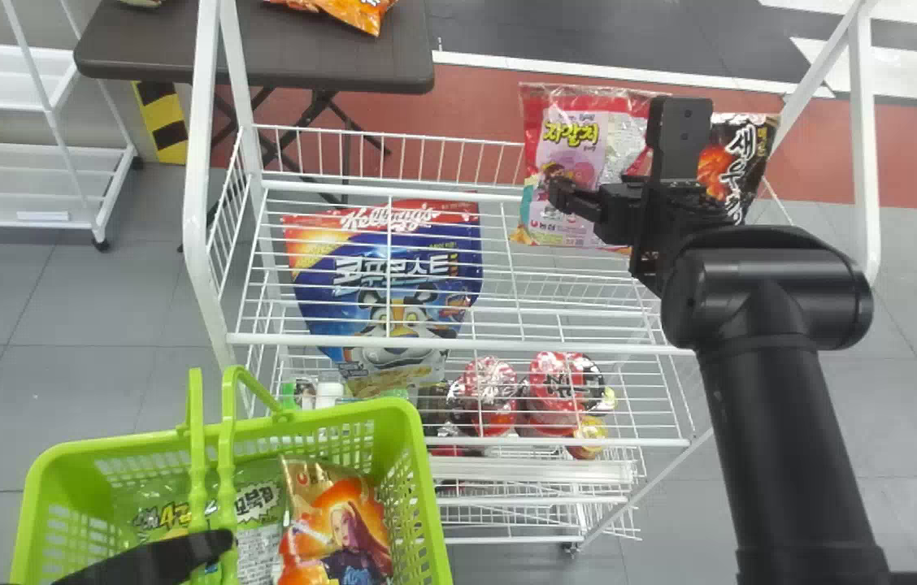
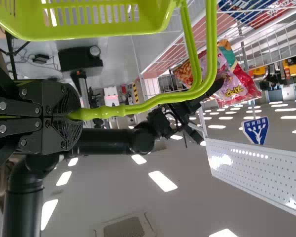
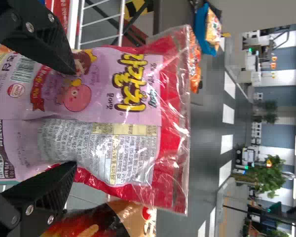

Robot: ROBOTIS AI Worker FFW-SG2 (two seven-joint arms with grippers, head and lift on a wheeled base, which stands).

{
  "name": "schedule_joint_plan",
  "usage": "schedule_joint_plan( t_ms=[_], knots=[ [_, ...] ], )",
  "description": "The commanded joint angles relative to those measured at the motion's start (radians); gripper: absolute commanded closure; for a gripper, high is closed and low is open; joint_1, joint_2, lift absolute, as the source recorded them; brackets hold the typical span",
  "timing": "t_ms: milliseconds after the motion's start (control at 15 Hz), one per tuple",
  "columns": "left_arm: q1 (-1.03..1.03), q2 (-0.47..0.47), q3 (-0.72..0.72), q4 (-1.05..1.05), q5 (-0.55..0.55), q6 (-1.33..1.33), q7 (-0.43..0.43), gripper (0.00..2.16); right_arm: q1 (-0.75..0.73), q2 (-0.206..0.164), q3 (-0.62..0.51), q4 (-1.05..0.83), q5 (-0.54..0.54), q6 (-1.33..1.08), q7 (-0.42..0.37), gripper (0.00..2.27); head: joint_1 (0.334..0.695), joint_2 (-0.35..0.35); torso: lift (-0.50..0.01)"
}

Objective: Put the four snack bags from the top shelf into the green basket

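Two snack bags lie in the green basket, at the lower left of the head view: a green-and-white bag on the left and, beside it, an orange bag with a printed figure on it. The other two are upright at the top shelf of a white wire rack, toward its right end. One is a pink and red bag; to its right is a black-and-orange bag, partly hidden by the right arm.

The right gripper is at the pink and red bag. Its jaws stand wide apart, one above and one below in the right wrist view, overlapping the bag's printed face. They are not closed on it, and whether they touch it cannot be told.

The left gripper is over the basket, its jaws closed together around the basket's green handle.

Below the top shelf, seen through its wires, are a blue cereal bag and, lower and to the right, red-lidded cups. Behind the rack, a dark surface carries an orange packet.
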Motion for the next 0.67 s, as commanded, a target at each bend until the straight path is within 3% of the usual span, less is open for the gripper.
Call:
schedule_joint_plan(
  t_ms=[0,67,200,600],
  knots=[
    [-0.001,0.0,0.004,0.006,-0.001,0.004,-0.011,2.13,-0.004,0.0,0.004,0.02,-0.003,0.004,0.0,1.65,0.695,-0.141,0.0],
    [-0.003,0.0,0.004,0.009,-0.001,0.004,-0.011,2.13,0.003,0.005,0.004,0.012,-0.003,0.007,-0.008,2.14,0.695,-0.139,0.0],
    [-0.003,0.0,0.004,0.011,-0.001,0.004,-0.011,2.13,0.026,0.008,-0.001,-0.019,-0.003,0.007,-0.017,2.25,0.695,-0.136,0.0],
    [-0.001,0.0,0.005,0.011,-0.001,0.004,-0.011,2.13,0.14,0.007,-0.013,-0.198,-0.044,0.023,-0.01,2.25,0.695,-0.137,0.0]
  ],
)
